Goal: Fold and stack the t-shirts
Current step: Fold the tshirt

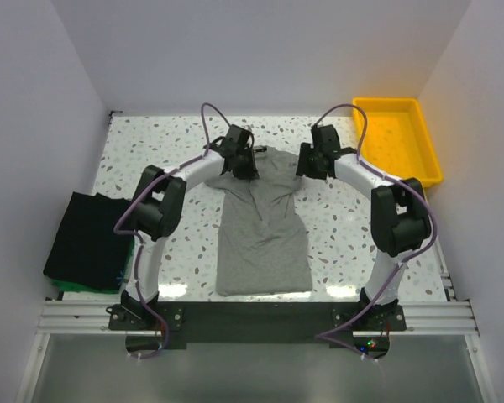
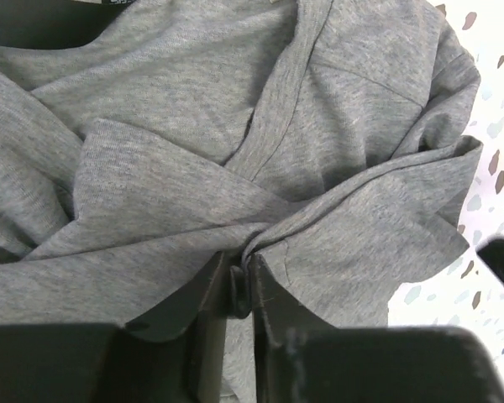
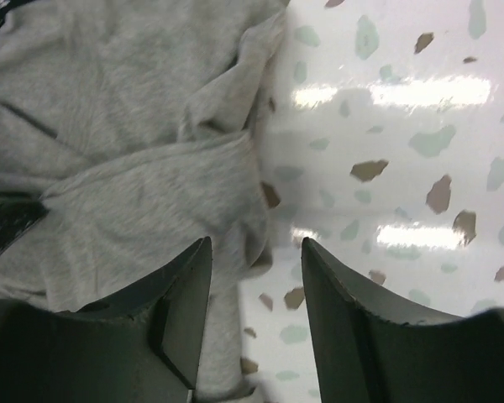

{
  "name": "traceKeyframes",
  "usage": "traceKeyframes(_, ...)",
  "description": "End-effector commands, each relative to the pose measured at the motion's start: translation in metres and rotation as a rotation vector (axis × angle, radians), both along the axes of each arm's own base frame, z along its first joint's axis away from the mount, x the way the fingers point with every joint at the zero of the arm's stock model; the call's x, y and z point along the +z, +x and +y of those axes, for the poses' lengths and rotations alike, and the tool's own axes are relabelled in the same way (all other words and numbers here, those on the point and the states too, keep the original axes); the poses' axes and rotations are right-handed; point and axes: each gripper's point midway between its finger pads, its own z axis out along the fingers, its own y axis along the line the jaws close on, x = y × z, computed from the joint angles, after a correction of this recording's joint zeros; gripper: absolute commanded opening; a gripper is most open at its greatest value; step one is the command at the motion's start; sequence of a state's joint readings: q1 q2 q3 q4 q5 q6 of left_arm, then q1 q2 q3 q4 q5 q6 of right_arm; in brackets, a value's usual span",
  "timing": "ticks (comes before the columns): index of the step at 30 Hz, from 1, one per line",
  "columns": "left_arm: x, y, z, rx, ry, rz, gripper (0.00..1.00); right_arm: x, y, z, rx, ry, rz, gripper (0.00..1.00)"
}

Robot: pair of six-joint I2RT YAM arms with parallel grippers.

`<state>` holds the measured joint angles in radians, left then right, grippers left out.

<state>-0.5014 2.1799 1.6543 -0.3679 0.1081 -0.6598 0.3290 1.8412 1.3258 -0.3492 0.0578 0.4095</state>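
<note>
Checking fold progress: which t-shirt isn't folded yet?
The heather-grey t-shirt in the middle, laid out long. The black t-shirt and green t-shirt sit folded, stacked at far left.

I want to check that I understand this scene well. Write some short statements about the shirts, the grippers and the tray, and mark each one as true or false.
1. The left gripper is shut on a fold of the grey t-shirt. True.
2. The right gripper also clamps the fabric. False: its jaws stand open, with the shirt's edge and the bare table between them.
3. The yellow tray stands at the near left corner. False: it stands at the far right corner.
4. The black t-shirt lies folded on a green t-shirt at the left side. True.
</note>
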Motion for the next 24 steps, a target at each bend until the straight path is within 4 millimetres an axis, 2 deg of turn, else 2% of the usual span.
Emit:
traceKeyframes(1,0.025,0.008,-0.008,-0.033,-0.024,-0.061,0.17,0.008,0.036,0.006,0.014,0.119,-0.056,0.51)
traceKeyframes(5,0.038,0.003,-0.014,-0.056,-0.058,-0.083,0.03,0.005,0.05,0.012,0.034,0.148,-0.07,0.55)
traceKeyframes(7,0.045,-0.001,-0.017,-0.069,-0.075,-0.093,0.02,-0.003,0.053,0.015,0.037,0.168,-0.059,0.55)
traceKeyframes(11,0.057,-0.01,-0.026,-0.107,-0.094,-0.111,0.01,-0.001,0.056,0.026,0.046,0.232,-0.066,0.49)
traceKeyframes(15,0.065,-0.019,-0.036,-0.15,-0.111,-0.12,0.0,0.005,0.057,0.027,0.038,0.248,-0.082,0.3)
traceKeyframes(16,0.066,-0.021,-0.038,-0.159,-0.112,-0.121,0.0,0.005,0.056,0.026,0.036,0.245,-0.079,0.18)
traceKeyframes(19,0.075,-0.029,-0.048,-0.195,-0.123,-0.145,0.0,0.016,0.053,0.022,0.027,0.239,-0.102,0.02)
traceKeyframes(20,0.077,-0.031,-0.05,-0.206,-0.127,-0.151,0.0,0.015,0.048,0.02,0.024,0.234,-0.097,0.0)
traceKeyframes(21,0.082,-0.036,-0.054,-0.221,-0.137,-0.156,0.0,0.027,0.046,0.018,0.024,0.233,-0.123,0.0)
traceKeyframes(23,0.084,-0.042,-0.056,-0.238,-0.145,-0.162,0.0,0.029,0.039,0.011,0.004,0.215,-0.127,0.0)
traceKeyframes(24,0.091,-0.046,-0.06,-0.251,-0.157,-0.174,0.0,0.043,0.036,0.009,0.001,0.215,-0.153,0.0)
